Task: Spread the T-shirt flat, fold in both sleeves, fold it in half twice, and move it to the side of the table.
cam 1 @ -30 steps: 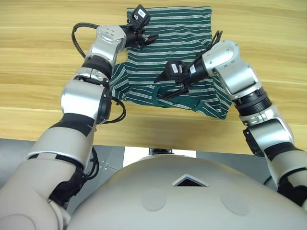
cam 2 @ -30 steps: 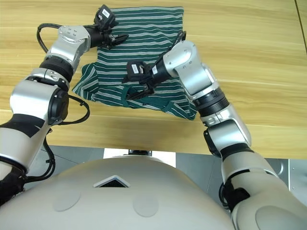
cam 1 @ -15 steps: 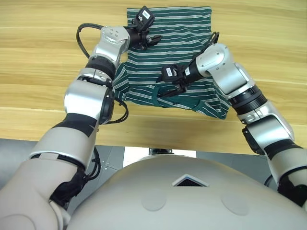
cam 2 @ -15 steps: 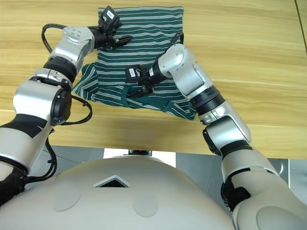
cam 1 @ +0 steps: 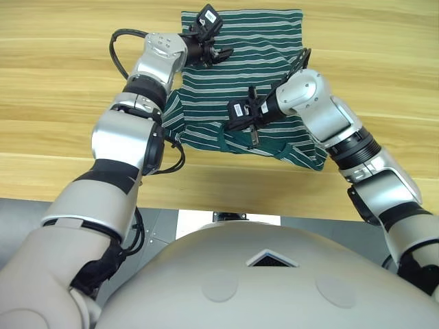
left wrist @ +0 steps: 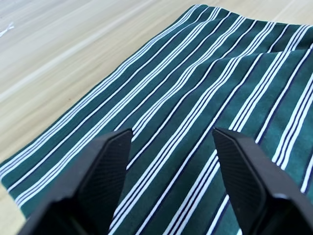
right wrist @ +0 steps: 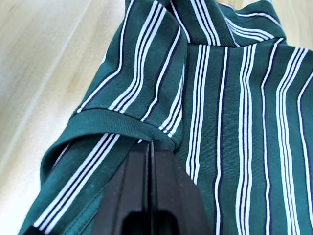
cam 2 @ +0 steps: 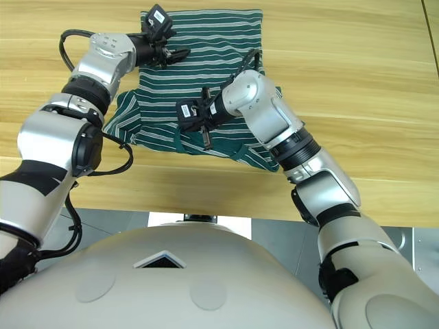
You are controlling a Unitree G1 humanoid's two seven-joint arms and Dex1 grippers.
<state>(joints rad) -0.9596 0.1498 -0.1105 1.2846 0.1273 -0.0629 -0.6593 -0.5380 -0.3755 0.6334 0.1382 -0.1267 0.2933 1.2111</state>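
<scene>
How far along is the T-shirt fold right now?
Done: the T-shirt lies mostly spread on the table, its near edge rumpled. In hand: the right gripper is shut on cloth by the collar; the left gripper hangs open over the far corner. Left: both sleeves, both half-folds, moving it aside.

The tabletop (cam 1: 384, 62) is pale wood, its planks running from side to side. A green T-shirt (cam 1: 264, 41) with thin white stripes lies directly on it, around the middle. Its hem end lies flat at the far side. The collar end, toward the near edge, is rumpled, with a sleeve sticking out on the left.
</scene>
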